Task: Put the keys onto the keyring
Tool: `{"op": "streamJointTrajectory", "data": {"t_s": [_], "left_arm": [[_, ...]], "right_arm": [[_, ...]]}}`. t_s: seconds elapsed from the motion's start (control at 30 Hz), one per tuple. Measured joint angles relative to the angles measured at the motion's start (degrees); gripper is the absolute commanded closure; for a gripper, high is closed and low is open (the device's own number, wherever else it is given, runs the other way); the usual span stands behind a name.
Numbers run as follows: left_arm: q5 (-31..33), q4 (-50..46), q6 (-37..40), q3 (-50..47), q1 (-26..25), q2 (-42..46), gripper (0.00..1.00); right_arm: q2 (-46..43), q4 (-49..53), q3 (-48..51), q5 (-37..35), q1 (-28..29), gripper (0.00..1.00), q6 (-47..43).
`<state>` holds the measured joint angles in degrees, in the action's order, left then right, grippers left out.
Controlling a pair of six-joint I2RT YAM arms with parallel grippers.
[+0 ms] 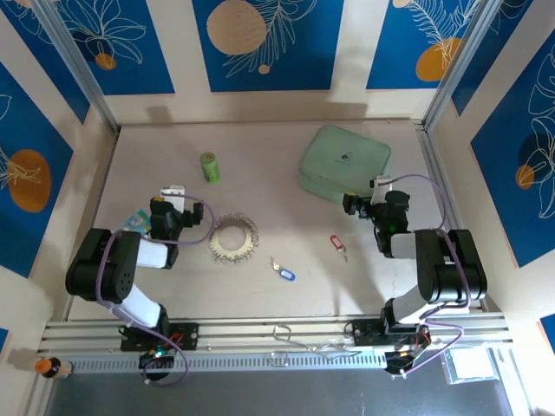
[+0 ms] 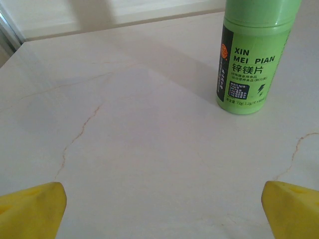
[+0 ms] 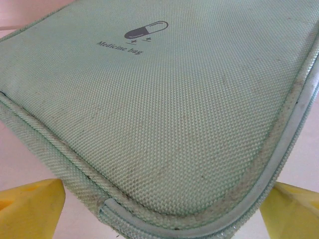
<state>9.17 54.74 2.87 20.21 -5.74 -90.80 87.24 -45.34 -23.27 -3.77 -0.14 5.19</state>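
The spiky keyring [image 1: 234, 238] lies flat on the table just right of my left arm. Right of it lie the keys: one with a blue tag [image 1: 282, 271] near the middle front, one with a red tag [image 1: 337, 245] further right. My left gripper [image 1: 174, 192] points away from me, left of the ring; in its wrist view the left gripper [image 2: 162, 211] is open, its yellow fingertips [image 2: 32, 209] wide apart over bare table. My right gripper [image 1: 379, 184] sits at the near right corner of the bag, and the right gripper [image 3: 162, 214] stands open with nothing held.
A small green bottle [image 1: 209, 166] stands at the back left, also ahead of my left gripper as a green bottle [image 2: 254, 55]. A pale green medicine bag [image 1: 343, 163] lies at the back right; its corner [image 3: 164, 109] sits between my right fingertips. Walls enclose the table.
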Motion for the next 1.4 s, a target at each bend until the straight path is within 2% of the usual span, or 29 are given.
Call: {"op": "streamJointTrajectory", "data": {"t_s": [1.03,1.17,1.4], "left_arm": [[-0.37,0.02,0.02,0.00,0.00,0.02,0.00],[-1.14,-0.63,0.15,-0.44,0.00,2.60,0.00],[-1.20,-10.97,-0.79,0.94,0.02,16.04,0.00]], "right_arm": [[-0.44,0.72,-0.02,0.37,-0.26,0.01,0.02],[-5.57,8.17,-1.84,0.24,-0.31,0.01,0.44],[-17.53,16.90,-5.66,0.57,-0.31,0.01,6.36]]}}
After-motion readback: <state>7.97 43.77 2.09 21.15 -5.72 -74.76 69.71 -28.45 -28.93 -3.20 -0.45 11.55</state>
